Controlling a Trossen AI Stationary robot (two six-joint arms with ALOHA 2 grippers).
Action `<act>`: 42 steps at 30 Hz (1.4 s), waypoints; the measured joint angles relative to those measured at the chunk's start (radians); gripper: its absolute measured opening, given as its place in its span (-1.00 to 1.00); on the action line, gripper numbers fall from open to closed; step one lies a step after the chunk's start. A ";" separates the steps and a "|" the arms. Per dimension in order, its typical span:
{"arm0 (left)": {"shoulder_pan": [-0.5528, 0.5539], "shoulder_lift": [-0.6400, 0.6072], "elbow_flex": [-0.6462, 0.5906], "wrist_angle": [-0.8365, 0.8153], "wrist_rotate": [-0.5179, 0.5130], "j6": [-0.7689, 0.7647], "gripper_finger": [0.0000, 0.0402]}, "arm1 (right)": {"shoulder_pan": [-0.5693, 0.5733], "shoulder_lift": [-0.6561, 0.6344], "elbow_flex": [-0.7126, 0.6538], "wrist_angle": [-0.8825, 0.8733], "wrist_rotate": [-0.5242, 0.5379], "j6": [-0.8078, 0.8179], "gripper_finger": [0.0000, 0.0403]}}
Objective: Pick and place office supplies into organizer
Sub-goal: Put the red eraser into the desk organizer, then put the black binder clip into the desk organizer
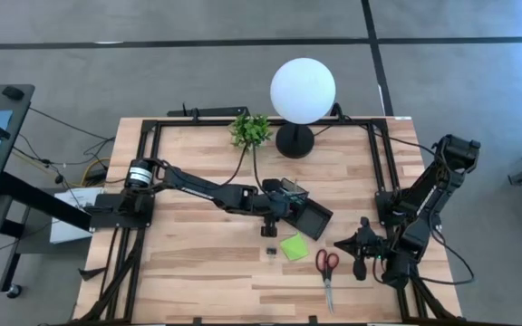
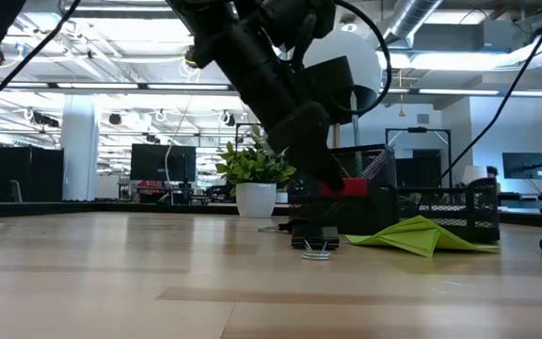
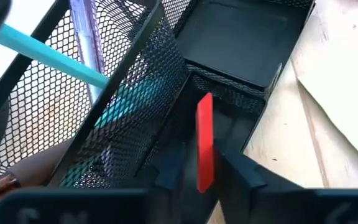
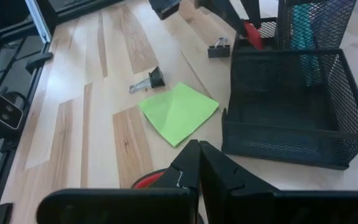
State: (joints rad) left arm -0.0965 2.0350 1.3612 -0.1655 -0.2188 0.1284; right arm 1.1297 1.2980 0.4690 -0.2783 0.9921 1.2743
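Left gripper (image 3: 205, 177) fingers parting around flat red piece (image 3: 204, 140) over black mesh organizer (image 3: 166, 81): release fully before lifting.

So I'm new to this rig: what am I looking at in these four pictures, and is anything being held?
Two dark robot arms work at a wooden table. One picture looks straight down, one sits at table height, and one comes from each wrist. The left gripper is over the black mesh organizer, with a small red piece between its parted fingers. Teal pens already stand in the taller section. On the table lie a lime-green sticky-note pad, red-handled scissors and black binder clips. The right gripper waits shut near the scissors.
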 joint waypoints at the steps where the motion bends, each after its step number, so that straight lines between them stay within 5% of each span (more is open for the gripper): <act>1: -0.002 0.000 0.000 0.000 -0.003 -0.001 -0.59 | 0.000 0.000 0.000 0.001 0.000 0.000 -1.00; 9: -0.037 0.000 0.055 -0.019 -0.033 -0.045 -0.22 | 0.000 0.000 0.000 0.001 0.000 0.000 -1.00; 21: -0.052 0.001 0.131 -0.180 -0.244 -0.139 -0.14 | 0.000 0.000 0.000 0.003 0.000 0.001 -1.00; 35: -0.151 -0.009 0.145 -0.274 -0.057 -0.337 -0.13 | 0.000 0.000 0.000 0.002 0.000 0.000 -1.00; 38: -0.191 -0.026 0.176 -0.389 -0.106 -0.408 -0.13 | 0.000 0.000 0.000 0.002 0.000 0.000 -1.00; 42: -0.255 -0.049 0.182 -0.526 -0.305 -0.499 -0.13 | 0.000 0.000 0.000 0.002 0.000 0.000 -1.00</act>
State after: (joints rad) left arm -0.3512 1.9861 1.5433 -0.6912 -0.5242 -0.3708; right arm 1.1297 1.2980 0.4686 -0.2763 0.9920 1.2747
